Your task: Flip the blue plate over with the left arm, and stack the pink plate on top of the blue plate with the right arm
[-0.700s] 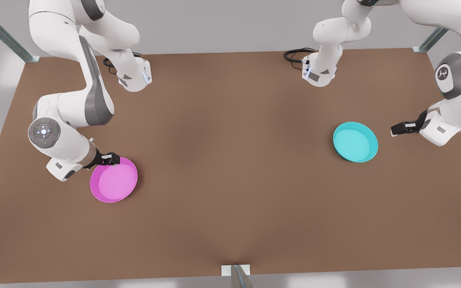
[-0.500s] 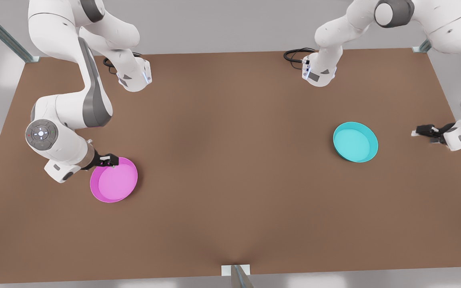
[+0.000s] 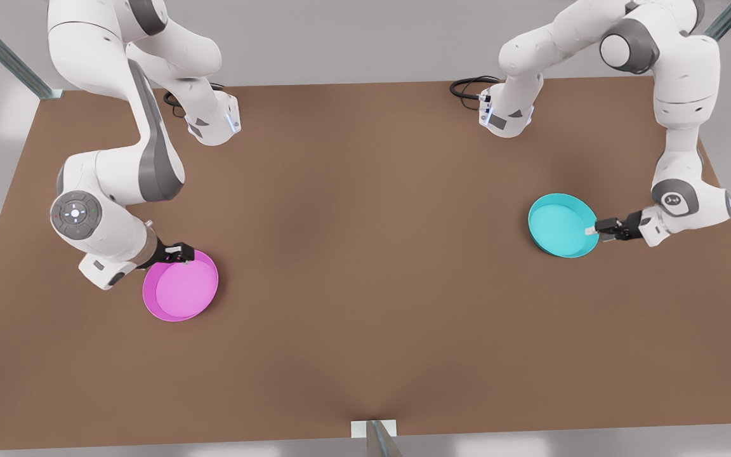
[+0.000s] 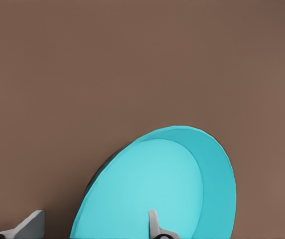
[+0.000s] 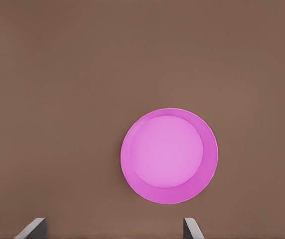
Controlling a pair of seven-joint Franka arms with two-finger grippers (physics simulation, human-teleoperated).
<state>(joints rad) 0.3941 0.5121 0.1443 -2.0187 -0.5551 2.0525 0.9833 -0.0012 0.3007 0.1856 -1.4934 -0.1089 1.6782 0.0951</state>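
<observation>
The blue plate (image 3: 562,225) lies rim-up on the brown table (image 3: 365,254) at the front view's right. My left gripper (image 3: 595,230) sits low at its right rim. In the left wrist view the left gripper (image 4: 92,230) is open, with one fingertip (image 4: 154,225) over the blue plate (image 4: 152,189) and the other outside the rim. The pink plate (image 3: 180,285) lies rim-up at the front view's left. My right gripper (image 3: 179,254) hovers by its far-left rim. In the right wrist view the right gripper (image 5: 113,230) is open, and the whole pink plate (image 5: 168,155) lies ahead, untouched.
Both arm bases (image 3: 212,124) (image 3: 505,114) stand at the table's far side, with black cables (image 3: 467,86) beside the right one. A metal bracket (image 3: 373,429) sits at the front edge. Bare table stretches between the two plates.
The left arm swung out toward the table's right edge, then came back in, and its gripper now sits at the blue plate's rim. The right gripper barely shifted. Neither plate moved.
</observation>
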